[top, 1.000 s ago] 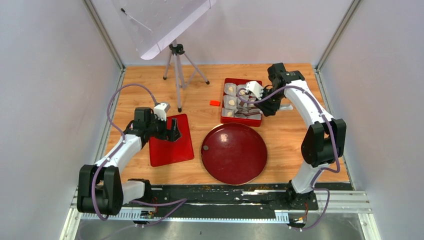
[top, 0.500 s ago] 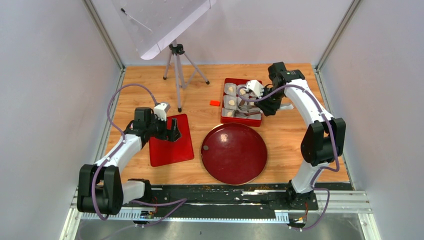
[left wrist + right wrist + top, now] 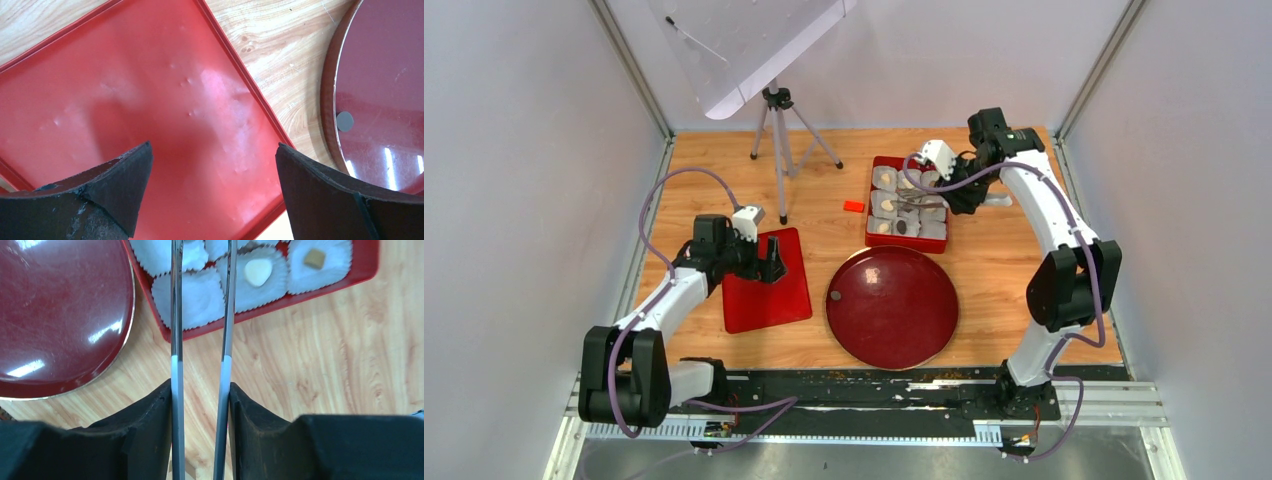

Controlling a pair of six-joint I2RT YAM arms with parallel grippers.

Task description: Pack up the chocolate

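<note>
A red box [image 3: 869, 215] holds white paper cups with chocolate: cream pieces [image 3: 886, 181] down its left column and a dark piece [image 3: 902, 227] in the near row. My right gripper [image 3: 956, 193] is shut on metal tongs [image 3: 921, 204] that reach over the box's middle. In the right wrist view my right gripper [image 3: 200, 390] shows the tongs' two arms [image 3: 175, 315] apart, straddling an empty cup [image 3: 192, 297]. A cream piece [image 3: 258, 271] and a brown square [image 3: 314, 258] sit in cups beside it. My left gripper [image 3: 774, 268] hangs open and empty over the red lid [image 3: 759, 300]; it also shows in the left wrist view [image 3: 214, 150].
A dark red round plate [image 3: 892, 306] lies near the box, with one small dark spot [image 3: 835, 296] at its left edge. A small orange-red block [image 3: 854, 206] lies left of the box. A tripod [image 3: 776, 140] stands at the back left. The lid fills the left wrist view [image 3: 150, 90].
My right arm has risen a little, keeping the tongs over the box. A dark piece now shows in the near row. The left arm is still.
</note>
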